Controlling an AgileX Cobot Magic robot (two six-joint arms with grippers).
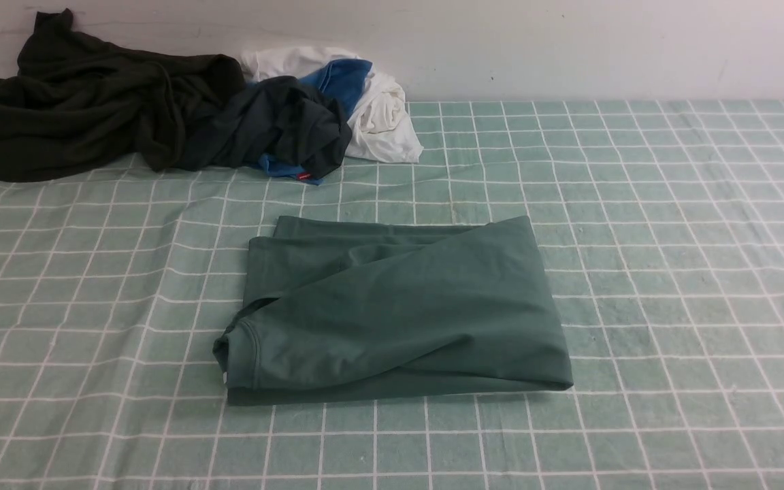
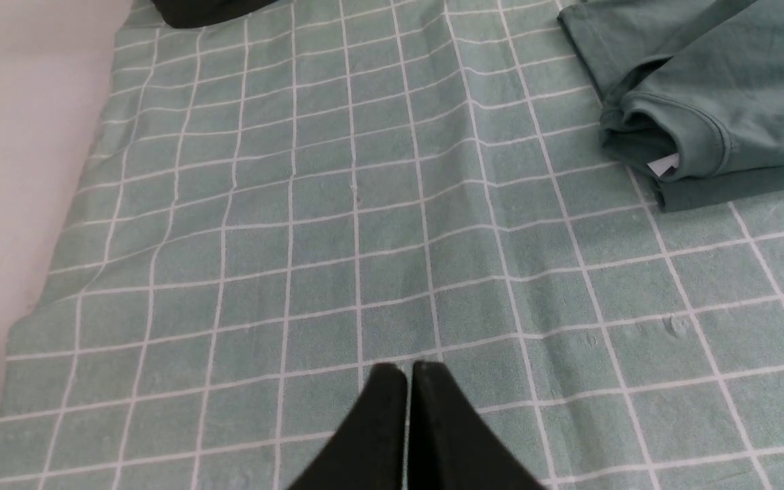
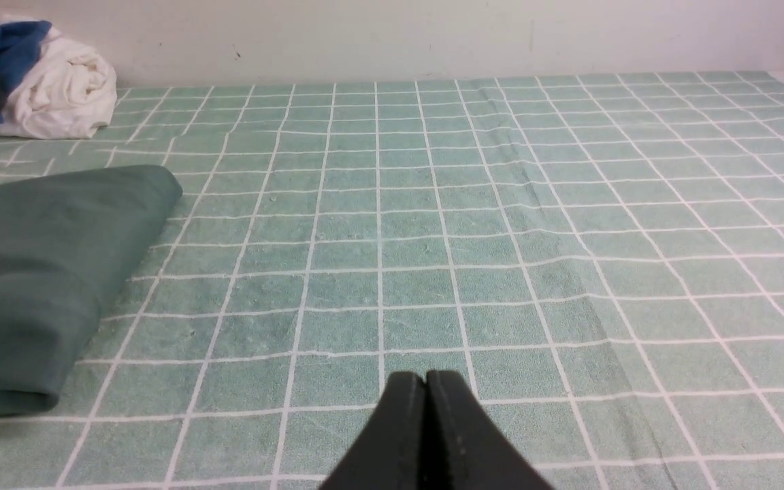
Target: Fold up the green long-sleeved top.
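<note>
Lying folded mid-table on the checked cloth (image 1: pixel 671 224), the green long-sleeved top (image 1: pixel 399 313) sits apart from both arms, left gripper (image 2: pixel 408 371) pinched closed and empty off its collar end, right gripper (image 3: pixel 426 380) likewise closed, empty, off the opposite folded edge, clothes pile (image 1: pixel 160 116) behind.

Even, soft overhead light, faint shadows, no glare; all 3 views sharp, slight edge distortion.
</note>
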